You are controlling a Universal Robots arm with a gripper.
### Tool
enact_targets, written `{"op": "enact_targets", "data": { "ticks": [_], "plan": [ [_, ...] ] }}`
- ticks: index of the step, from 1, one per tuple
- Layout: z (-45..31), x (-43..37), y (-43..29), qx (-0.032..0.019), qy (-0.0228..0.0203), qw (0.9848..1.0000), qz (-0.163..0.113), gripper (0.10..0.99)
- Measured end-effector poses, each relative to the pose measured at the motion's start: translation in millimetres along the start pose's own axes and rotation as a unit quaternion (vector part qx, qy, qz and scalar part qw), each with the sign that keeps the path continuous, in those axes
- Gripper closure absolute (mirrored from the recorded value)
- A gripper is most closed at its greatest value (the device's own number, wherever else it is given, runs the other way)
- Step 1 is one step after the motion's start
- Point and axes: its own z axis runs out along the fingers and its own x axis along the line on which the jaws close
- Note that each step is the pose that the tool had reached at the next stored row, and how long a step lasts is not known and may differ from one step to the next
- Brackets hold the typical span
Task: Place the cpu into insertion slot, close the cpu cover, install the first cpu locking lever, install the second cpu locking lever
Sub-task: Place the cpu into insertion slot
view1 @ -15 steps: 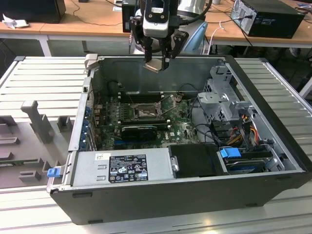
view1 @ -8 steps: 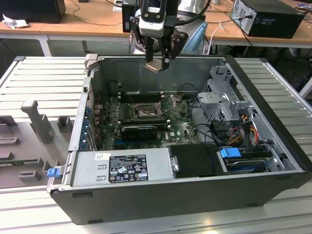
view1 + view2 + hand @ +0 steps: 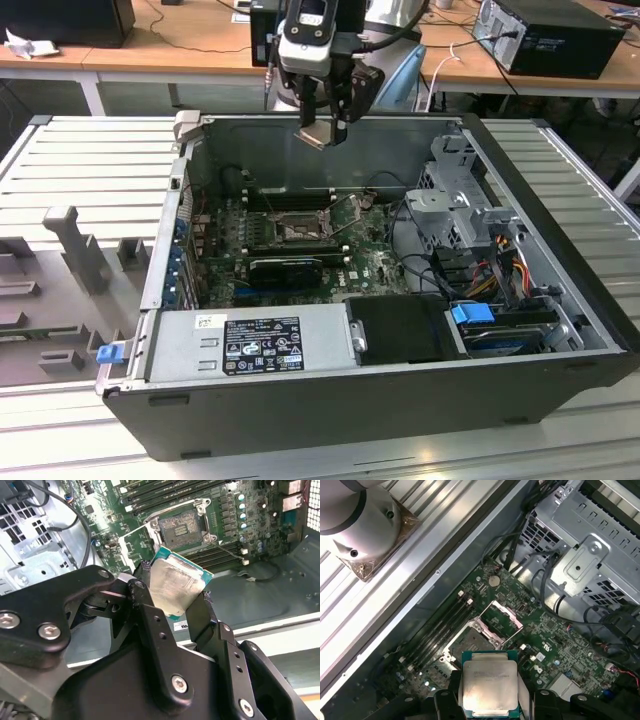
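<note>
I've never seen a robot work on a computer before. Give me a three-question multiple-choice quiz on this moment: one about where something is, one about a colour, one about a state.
1. Where is the cpu?
A) seated in the insertion slot
B) held by the gripper above the open case
C) lying on a desk

2. What colour edges the cpu's silver top?
A) red
B) yellow
C) green

3. What state is the insertion slot in?
A) open and empty
B) filled and covered
C) hidden under a fan

Answers:
1 B, the gripper clamps it over the case.
2 C, a green border shows in both wrist views.
3 A, its bare contact field shows beyond the held chip.
</note>
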Motion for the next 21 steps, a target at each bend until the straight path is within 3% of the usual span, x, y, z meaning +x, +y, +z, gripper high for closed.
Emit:
{"op": "enact_targets", "data": {
  "ticks": [12,17,21],
  "plan": [
    [0.0,0.0,0.0,-0.0009,-0.0044,0.9987,0.050,0.557],
    [0.0,0.0,0.0,-0.0014,-0.0067,0.9971,0.076,0.557],
    [0.0,0.0,0.0,-0.0018,-0.0089,0.9950,0.100,0.557]
  ]
}}
